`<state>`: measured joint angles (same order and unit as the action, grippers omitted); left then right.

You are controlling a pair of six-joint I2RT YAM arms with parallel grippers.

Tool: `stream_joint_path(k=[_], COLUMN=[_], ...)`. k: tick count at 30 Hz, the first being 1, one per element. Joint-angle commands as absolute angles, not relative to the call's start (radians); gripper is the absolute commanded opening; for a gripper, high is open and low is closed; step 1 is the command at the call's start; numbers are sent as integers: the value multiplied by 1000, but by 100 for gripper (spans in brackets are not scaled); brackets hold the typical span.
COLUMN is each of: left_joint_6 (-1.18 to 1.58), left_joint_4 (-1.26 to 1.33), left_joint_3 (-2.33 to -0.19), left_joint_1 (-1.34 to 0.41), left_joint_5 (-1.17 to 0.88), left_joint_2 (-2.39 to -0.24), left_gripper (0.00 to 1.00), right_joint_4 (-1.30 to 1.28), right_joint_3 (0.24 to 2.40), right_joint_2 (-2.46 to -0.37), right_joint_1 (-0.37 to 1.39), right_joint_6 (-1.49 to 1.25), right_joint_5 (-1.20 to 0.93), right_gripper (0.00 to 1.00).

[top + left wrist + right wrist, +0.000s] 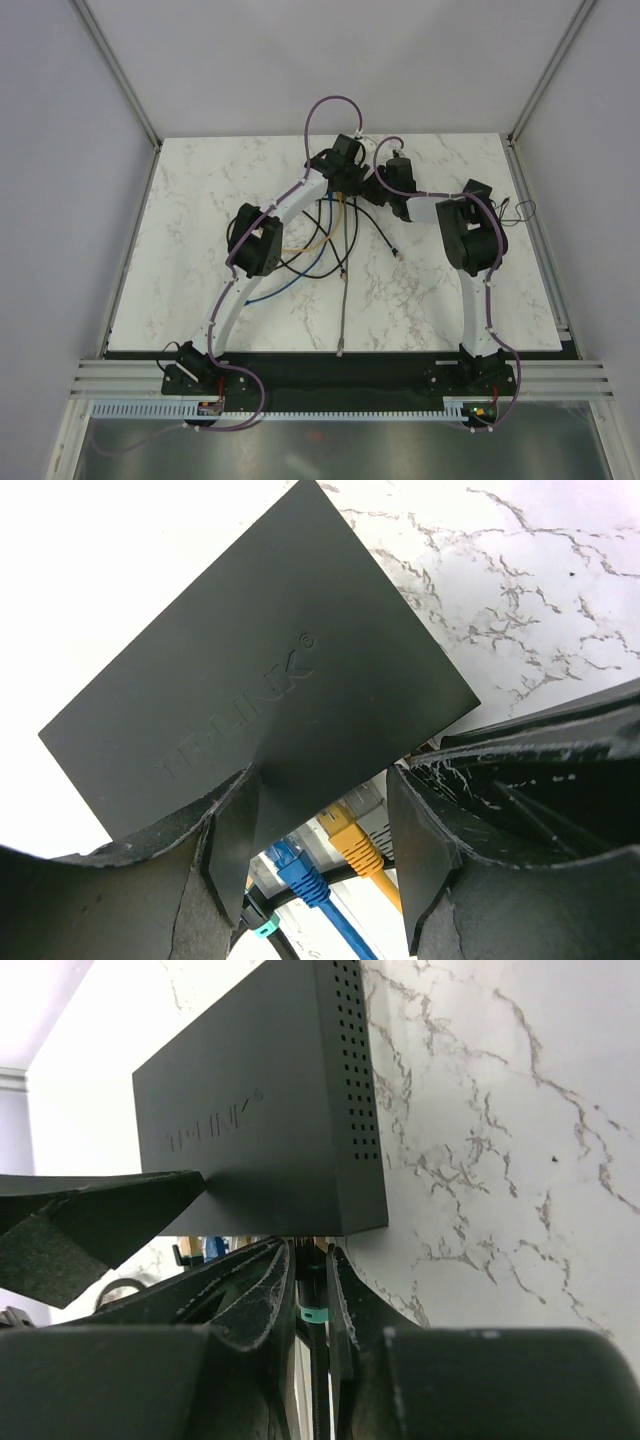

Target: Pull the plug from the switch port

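The switch point(270, 670) is a flat black box lying on the marble table point(540, 590); in the top view both grippers hide it. Blue point(298, 872), yellow point(356, 845) and grey point(378, 820) plugs sit in its near side. My left gripper point(320, 780) is open, its fingers point(232, 835) straddling that port side, one of them over the switch's top. My right gripper point(312, 1250) is shut on a black plug point(316, 1295) with a teal band, right at the switch point(270, 1110) edge. Whether that plug is seated in its port is hidden.
Blue point(290, 285), yellow point(310, 240) and grey point(343, 310) cables trail from the switch toward the near edge. A black cable point(385, 240) ends loose on the marble. Metal frame posts point(120, 75) flank the table. A small wire loop point(522, 210) lies at the right edge.
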<state>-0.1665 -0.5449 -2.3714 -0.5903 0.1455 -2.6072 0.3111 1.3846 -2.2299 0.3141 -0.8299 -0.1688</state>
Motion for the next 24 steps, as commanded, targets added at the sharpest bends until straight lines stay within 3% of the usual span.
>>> stream_joint_path(k=[1,7,11,19,24], left_joint_6=[-118,-110,-106,-98,-92], left_joint_4=[-506,-512,-514,-519,-520], left_joint_3=[-2410,-2418,-2424,-2441,-2447], left_joint_1=[-568,-565,-563,-563,-558], left_joint_5=[132,129,130,121,115], left_joint_2=[-2645,-2648,-2651,-2657,-2660], left_gripper=[61,61,61,61,61], right_joint_4=[328,411,326,46,34], right_joint_3=[1347,1318,1338,1446,1460], right_joint_2=[-2244,-2272,-2281,-2230,-2244], right_joint_1=[319,281,284,347,354], right_joint_6=[-891,-954,-927,-714,-727], right_joint_5=[-353,-423,-402,-138,-222], right_gripper=[0,0,0,0,0])
